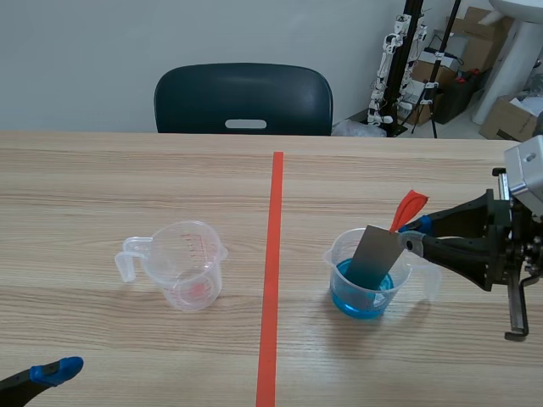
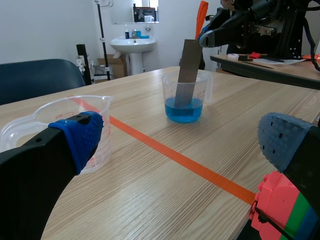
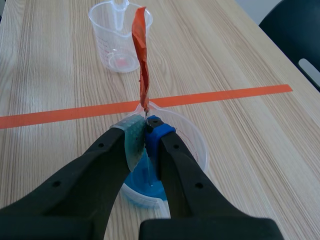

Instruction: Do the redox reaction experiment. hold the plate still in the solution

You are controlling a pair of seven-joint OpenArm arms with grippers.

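1. A light wooden table (image 1: 102, 186) is seen, crossed by an orange-red tape line (image 1: 272, 280). A dark chair (image 1: 243, 99) is set at its far edge before a white wall, and boxes and stands are crowded into the far corner.
2. The right gripper (image 1: 413, 231) is pressed together on the top edge of the grey plate (image 1: 373, 254), and its pads are separated only by the thin metal.
3. The plate is hung down from those fingertips at a tilt, and its lower end is sunk in the blue solution (image 1: 356, 301).
4. The solution is held in a clear cup (image 1: 337, 261) that is placed directly under the right fingertips. Whether the plate is touching the rim cannot be told.
5. An orange-red strip (image 3: 141, 55), twisted, is seen rising from between the same fingertips and reaching ahead of the gripper.
6. The left gripper (image 2: 182, 142) is spread wide with nothing between its blue pads. It is positioned low at the near table edge, well apart from the right gripper and across the tape line from it.
7. An empty measuring cup (image 1: 182, 267) of clear plastic with red markings is stood upright ahead of the left gripper, just past one of its fingers.
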